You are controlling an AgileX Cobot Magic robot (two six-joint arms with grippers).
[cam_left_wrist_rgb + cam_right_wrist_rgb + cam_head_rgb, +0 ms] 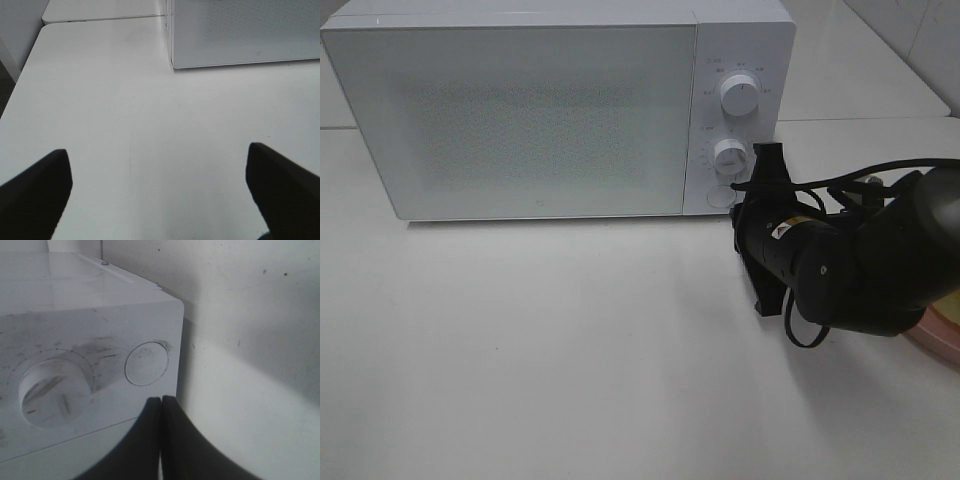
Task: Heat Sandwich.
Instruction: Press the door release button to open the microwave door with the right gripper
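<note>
A plain white counter [570, 350] carried a white microwave [520, 110], door shut, along its back, with a broad open stretch of surface in front. The left pincer [157, 149] hung released, fingers spread wide over that open stretch with a counter edge close by. The right pincer [161, 399] was clenched on nothing, tips just before the round button [146, 363] beside 1 dial [52, 392]. The sandwich could not be made out; only a sliver of pink plate [938, 340] showed past the right arm.

High overview and two wrist views, all on microwave [520, 110].
</note>
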